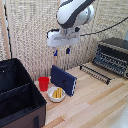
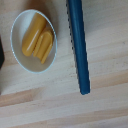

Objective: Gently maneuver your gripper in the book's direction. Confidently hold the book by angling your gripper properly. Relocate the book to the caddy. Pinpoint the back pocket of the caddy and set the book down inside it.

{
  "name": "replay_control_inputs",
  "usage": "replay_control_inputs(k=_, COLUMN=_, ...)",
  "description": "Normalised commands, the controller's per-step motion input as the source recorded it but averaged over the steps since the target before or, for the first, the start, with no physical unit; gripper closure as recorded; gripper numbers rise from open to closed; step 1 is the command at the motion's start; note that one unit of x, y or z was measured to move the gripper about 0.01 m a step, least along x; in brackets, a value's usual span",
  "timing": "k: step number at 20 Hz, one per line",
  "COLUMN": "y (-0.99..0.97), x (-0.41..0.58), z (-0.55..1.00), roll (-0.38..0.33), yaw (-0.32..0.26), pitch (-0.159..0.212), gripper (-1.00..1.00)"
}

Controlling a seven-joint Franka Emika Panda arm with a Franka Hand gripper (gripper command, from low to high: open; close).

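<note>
In the exterior view, the gripper is being held above the book, fingers parted and empty. The book is being kept upright beside the bowl, well apart from the caddy.

In the wrist view, the book's top edge is being shown beside the bowl; a straight descent, with the fingers straddling that thin edge, is probably being called for.

The table is pale, smooth planked wood. The caddy looks like matt black fabric, the toaster oven dark metal, the bowl glossy white, perhaps ceramic.
</note>
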Motion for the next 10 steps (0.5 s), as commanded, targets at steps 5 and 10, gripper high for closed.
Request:
replay_control_inputs(k=5, y=-0.08, x=0.137, z=-0.34, roll=-0.025, yaw=0.077, pitch=-0.025, gripper=-1.0)
replay_control_inputs(k=10, y=-0.17, x=0.203, z=-0.25, roll=-0.001, yaw=0.086, pitch=-0.049, gripper=-1.0)
